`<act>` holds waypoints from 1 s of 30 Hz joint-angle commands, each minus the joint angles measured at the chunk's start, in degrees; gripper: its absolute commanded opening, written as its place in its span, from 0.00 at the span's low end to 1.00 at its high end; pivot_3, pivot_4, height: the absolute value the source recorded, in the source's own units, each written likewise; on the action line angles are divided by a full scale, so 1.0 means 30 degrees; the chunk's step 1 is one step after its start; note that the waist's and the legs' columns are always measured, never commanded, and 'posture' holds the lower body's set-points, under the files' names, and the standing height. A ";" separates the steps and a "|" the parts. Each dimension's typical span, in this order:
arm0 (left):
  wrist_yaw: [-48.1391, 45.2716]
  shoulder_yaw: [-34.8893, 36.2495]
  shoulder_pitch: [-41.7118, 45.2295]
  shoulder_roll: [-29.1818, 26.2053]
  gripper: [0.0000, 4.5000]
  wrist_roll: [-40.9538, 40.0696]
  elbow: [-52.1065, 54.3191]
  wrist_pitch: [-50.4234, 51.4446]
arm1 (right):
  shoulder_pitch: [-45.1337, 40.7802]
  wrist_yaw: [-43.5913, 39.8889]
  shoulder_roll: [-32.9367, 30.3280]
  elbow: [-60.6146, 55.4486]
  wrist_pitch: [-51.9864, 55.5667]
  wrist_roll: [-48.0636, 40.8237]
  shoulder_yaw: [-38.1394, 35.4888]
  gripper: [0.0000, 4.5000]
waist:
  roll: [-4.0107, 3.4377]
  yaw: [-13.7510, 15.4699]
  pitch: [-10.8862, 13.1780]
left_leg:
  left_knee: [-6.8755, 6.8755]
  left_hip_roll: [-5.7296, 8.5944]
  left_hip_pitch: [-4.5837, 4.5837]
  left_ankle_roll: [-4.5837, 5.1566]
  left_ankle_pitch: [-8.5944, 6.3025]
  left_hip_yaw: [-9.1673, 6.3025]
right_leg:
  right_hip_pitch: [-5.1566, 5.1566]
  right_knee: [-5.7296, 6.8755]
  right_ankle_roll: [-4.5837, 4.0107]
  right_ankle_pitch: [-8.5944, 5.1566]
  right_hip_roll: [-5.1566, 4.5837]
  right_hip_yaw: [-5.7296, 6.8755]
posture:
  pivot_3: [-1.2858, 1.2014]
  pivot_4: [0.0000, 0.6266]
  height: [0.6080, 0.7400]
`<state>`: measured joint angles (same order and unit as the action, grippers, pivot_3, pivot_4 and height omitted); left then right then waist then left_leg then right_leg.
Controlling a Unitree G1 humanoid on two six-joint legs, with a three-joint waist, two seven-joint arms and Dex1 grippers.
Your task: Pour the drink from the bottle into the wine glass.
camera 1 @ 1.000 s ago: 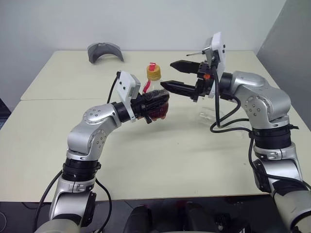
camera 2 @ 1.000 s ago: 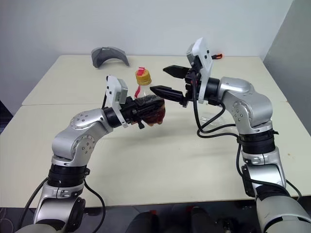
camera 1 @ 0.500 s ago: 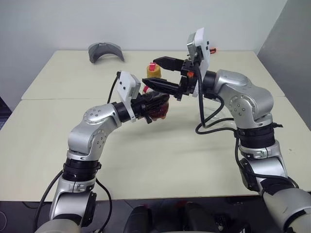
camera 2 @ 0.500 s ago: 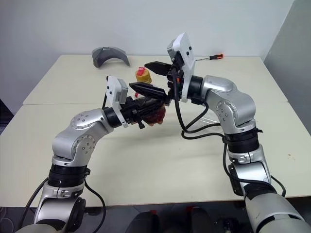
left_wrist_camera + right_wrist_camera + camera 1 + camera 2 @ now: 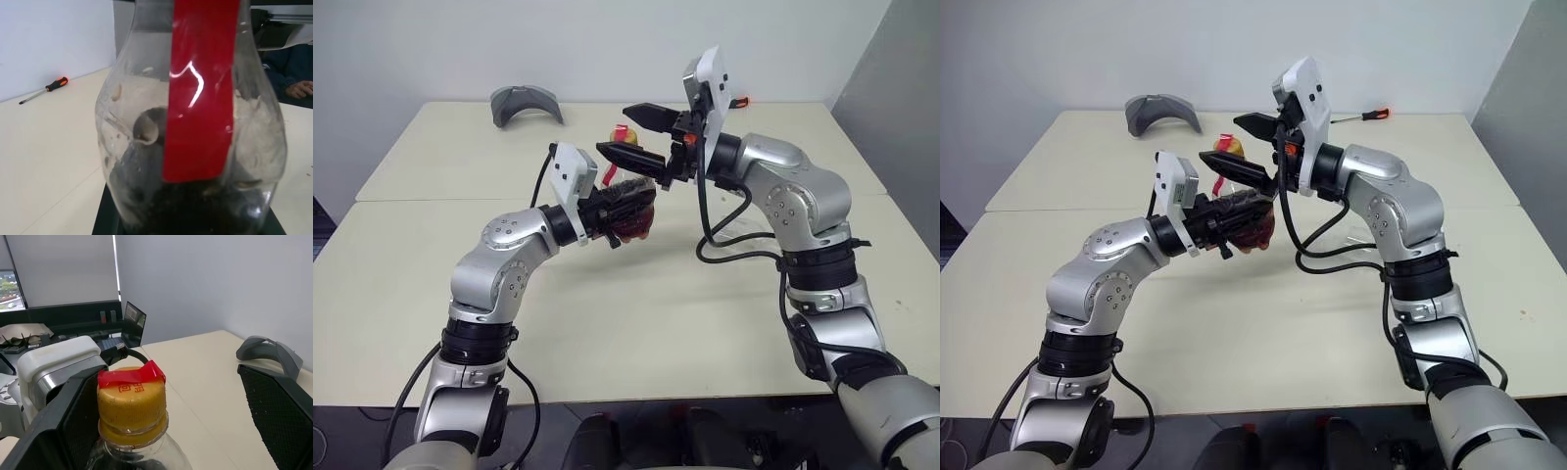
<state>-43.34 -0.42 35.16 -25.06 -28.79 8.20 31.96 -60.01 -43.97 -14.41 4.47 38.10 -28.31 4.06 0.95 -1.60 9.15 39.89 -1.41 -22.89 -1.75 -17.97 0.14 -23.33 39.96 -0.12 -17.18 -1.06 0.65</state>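
The left gripper (image 5: 628, 211) is closed around the lower body of the bottle (image 5: 195, 117) and holds it upright above the table (image 5: 431, 245). In the left wrist view the bottle stands directly in front of this gripper, with its red label strip (image 5: 200, 88) facing the camera and the drink (image 5: 195, 205) as a dark layer at the bottom of the clear body. In the head views the drink shows dark reddish between the black fingers.

The right gripper (image 5: 634, 135) is wide open and holds nothing. It points sideways at the top of the bottle, with one finger on each side of the yellow cap (image 5: 131, 399). In the right wrist view the cap sits between the two black fingers (image 5: 281, 411), nearer to one of them; I cannot tell if a finger touches it. A small piece of red tape (image 5: 131, 374) lies over the cap.

The wine glass (image 5: 744, 223) stands on the table beyond the right forearm, mostly hidden, well apart from both grippers.

At the far side of the table, away from both grippers, lie a grey curved object (image 5: 524, 103) and a screwdriver (image 5: 1363, 115) with an orange handle.
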 commanded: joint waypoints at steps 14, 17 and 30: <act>-0.0112 0.0287 0.0179 0.0063 0.20 -0.0240 0.0821 -0.0404 | -0.0683 0.0300 -0.0395 -0.0071 -0.0611 0.0385 -0.0467 1.00 | 0.0000 -0.0001 0.0000 | -0.0001 0.0000 0.0000 0.0000 0.0000 0.0000 | 0.0000 0.0001 -0.0001 0.0000 0.0000 0.0001 | 0.52 0.24 1.00; -0.0073 0.0278 0.0255 0.0093 0.20 -0.0225 0.0780 -0.0408 | -0.0580 0.0221 -0.0727 -0.0044 -0.0612 0.0495 -0.0538 1.00 | 0.0000 -0.0001 0.0000 | 0.0000 0.0000 -0.0001 0.0000 0.0000 -0.0001 | 0.0000 0.0000 0.0000 0.0000 0.0000 0.0001 | 0.52 0.24 1.00; 0.0031 0.0304 0.0330 0.0130 0.20 -0.0260 0.0676 -0.0413 | 0.0397 -0.0008 -0.2428 -0.0907 -0.0023 0.0336 -0.0863 1.00 | 0.0000 0.0004 0.0000 | -0.0001 -0.0002 0.0001 0.0026 -0.0015 -0.0001 | 0.0000 0.0000 0.0000 0.0000 0.0001 0.0001 | 0.52 0.24 1.00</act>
<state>-42.69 -0.78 35.12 -24.74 -28.78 7.96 32.29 -59.05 -45.68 -20.02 1.69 37.99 -28.26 4.08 0.95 -1.59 9.15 39.89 -1.42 -22.89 -1.67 -18.01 0.14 -23.33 39.96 -0.12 -17.18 -1.06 0.65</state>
